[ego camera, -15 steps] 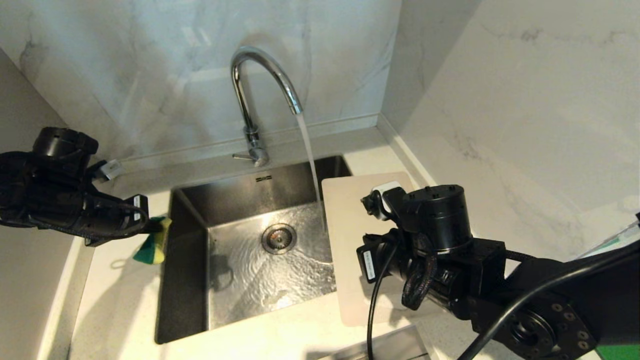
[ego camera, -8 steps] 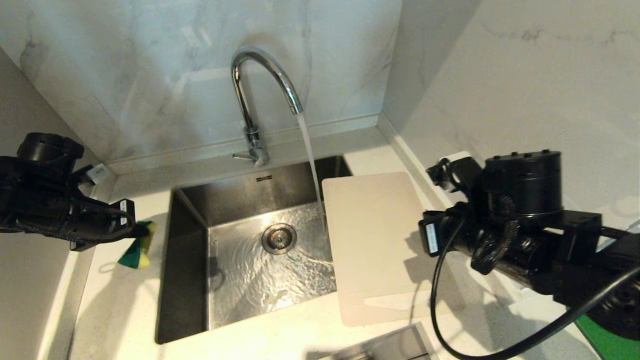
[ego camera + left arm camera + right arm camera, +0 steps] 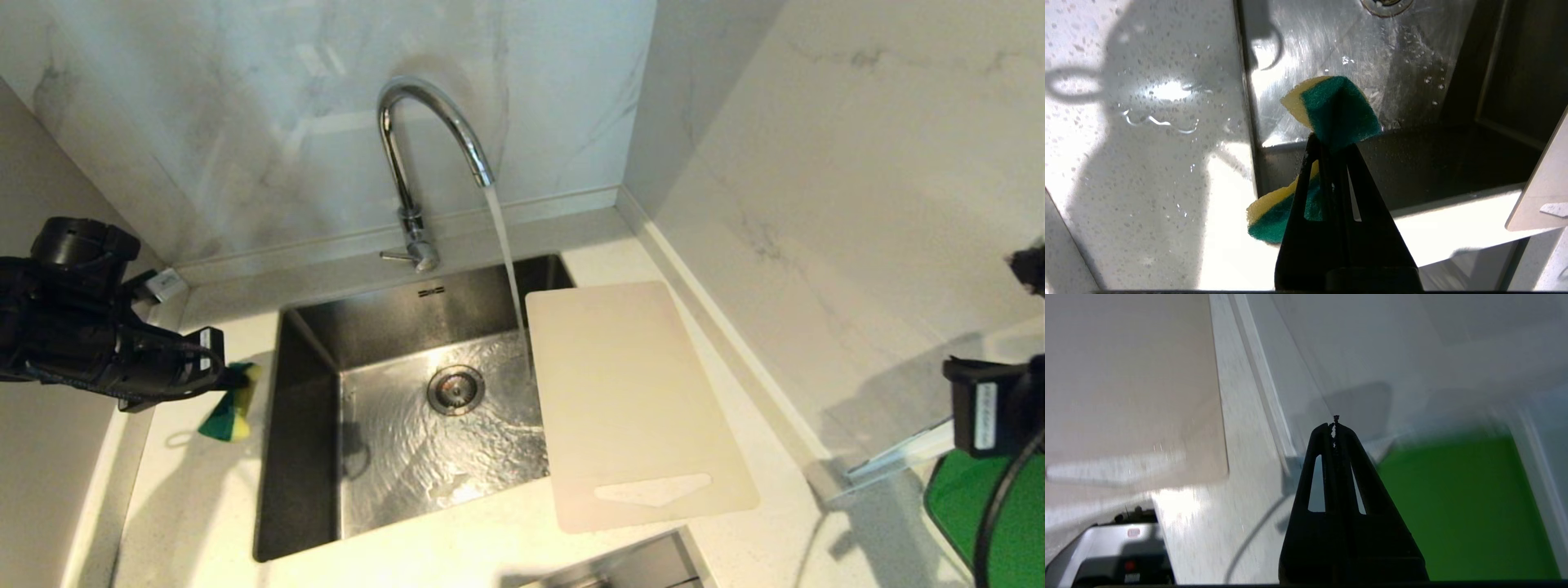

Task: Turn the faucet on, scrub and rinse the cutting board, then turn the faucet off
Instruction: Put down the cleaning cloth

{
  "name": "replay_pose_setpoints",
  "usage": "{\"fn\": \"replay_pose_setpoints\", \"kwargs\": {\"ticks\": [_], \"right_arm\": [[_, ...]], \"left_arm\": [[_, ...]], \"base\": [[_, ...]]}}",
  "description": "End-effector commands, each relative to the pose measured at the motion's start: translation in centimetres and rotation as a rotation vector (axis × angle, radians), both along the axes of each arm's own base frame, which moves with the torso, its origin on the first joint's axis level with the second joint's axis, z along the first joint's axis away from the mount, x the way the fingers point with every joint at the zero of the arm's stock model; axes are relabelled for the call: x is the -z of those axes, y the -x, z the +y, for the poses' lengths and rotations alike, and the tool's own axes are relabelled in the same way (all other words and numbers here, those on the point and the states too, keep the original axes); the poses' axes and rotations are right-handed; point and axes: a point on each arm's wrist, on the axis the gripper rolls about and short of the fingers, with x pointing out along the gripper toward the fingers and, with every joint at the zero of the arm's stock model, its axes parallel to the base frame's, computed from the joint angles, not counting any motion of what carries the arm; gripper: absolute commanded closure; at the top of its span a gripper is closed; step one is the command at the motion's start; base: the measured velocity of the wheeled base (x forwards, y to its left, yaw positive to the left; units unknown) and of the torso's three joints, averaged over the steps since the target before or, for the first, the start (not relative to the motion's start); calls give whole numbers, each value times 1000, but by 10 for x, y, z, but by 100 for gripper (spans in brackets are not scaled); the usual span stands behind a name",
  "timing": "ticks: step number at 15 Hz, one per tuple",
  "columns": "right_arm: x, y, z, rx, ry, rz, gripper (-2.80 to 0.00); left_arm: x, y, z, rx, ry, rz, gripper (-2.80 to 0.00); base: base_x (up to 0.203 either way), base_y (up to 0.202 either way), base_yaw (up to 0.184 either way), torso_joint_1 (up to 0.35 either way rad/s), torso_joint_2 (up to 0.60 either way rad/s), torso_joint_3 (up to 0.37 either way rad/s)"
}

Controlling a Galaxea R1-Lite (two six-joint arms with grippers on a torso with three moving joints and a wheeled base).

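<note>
At 6 o'clock in the head view, a grey metal ledge point(image 3: 620, 567) pokes in at the frame edge, speckled white stone counter point(image 3: 196, 523) around it. Just beyond, at 4 o'clock from the drain, the cutting board point(image 3: 633, 400), thin matte cream plastic with rounded corners and a long handle slot at its near end, lies flat on the counter with its left edge overhanging the sink point(image 3: 306, 457), a square brushed-steel basin with rippling water on the floor. Left gripper point(image 3: 1331, 141), black tapered fingers, pinched on a folded yellow-and-green sponge point(image 3: 1339, 108), held above the counter by the sink's rim at 9 o'clock. Right gripper point(image 3: 1335, 424) at 3 o'clock, fingers pressed together and empty, above counter beside a bright green flat board point(image 3: 1453, 506). Farthest, at 12 o'clock, the faucet point(image 3: 416, 163), glossy chrome gooseneck, pours a smooth stream into the basin just beside the board's far left corner; veined marble walls behind.
</note>
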Motion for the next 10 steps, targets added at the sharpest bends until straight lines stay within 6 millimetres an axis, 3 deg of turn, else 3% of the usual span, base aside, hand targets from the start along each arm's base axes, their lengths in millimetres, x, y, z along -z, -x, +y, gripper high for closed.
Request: {"fn": "replay_pose_setpoints", "kwargs": {"ticks": [1, 3, 5, 6, 10], "right_arm": [[5, 83, -3, 38, 4, -100, 0], [32, 133, -2, 49, 6, -114, 0], [66, 168, 0, 54, 5, -105, 0], [88, 175, 0, 54, -10, -67, 0], [141, 191, 2, -131, -60, -121, 0]], "left_arm": [[4, 4, 0, 1, 4, 17, 0], [5, 4, 0, 1, 4, 19, 0], [5, 4, -1, 4, 4, 18, 0], [4, 4, -2, 9, 4, 16, 0], [4, 4, -3, 11, 6, -6, 0]], "base": [[0, 0, 0, 0, 0, 0], [0, 0, 0, 0, 0, 0], [0, 0, 0, 0, 0, 0], [0, 0, 0, 0, 0, 0], [0, 0, 0, 0, 0, 0]]}}
